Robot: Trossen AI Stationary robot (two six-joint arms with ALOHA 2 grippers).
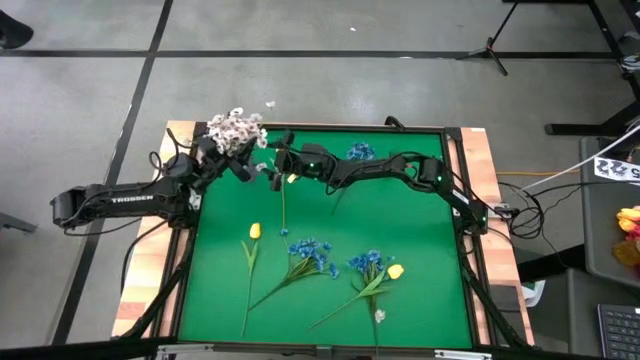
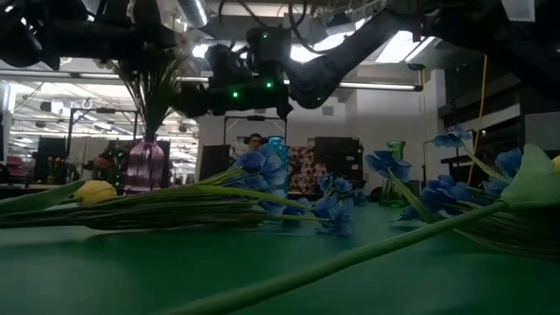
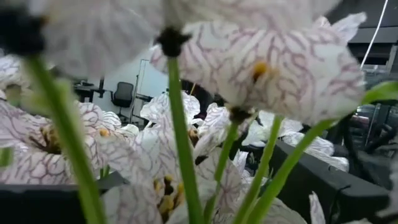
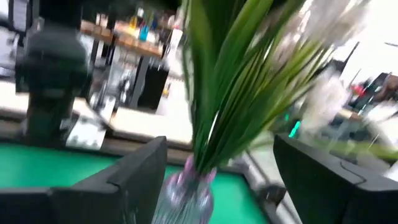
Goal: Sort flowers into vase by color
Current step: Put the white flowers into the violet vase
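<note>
Up at the far left corner of the green-topped desk (image 1: 420, 220), a bunch of white small-blossom sprays (image 1: 235, 128) is standing in a ribbed pinkish-purple glass vase (image 2: 145, 164), its thin green stalks fanning out above the neck. The left end effector (image 1: 243, 168) is hovering just beside that bunch with its dark fingers spread; its wrist view is showing only veined white petals and green stalks close up. The right end effector (image 1: 277, 160) is reaching in from the other side, meeting the left one near the vase, and its two dark fingers (image 4: 134, 180) are standing wide apart, with the vase's neck and stalks showing between them farther off. I cannot tell whether either one is touching a stalk.

Out on the green surface the rest are lying loose. A yellow tulip-like bud (image 1: 254, 231) on a long stalk is lying left of the middle, with a cluster of blue blooms (image 1: 312, 253) just beside it. Further right, a second blue cluster (image 1: 366, 262) is lying touching another yellow bud (image 1: 396, 270). One more blue bloom (image 1: 360, 151) is showing beside the right arm near the far edge.
</note>
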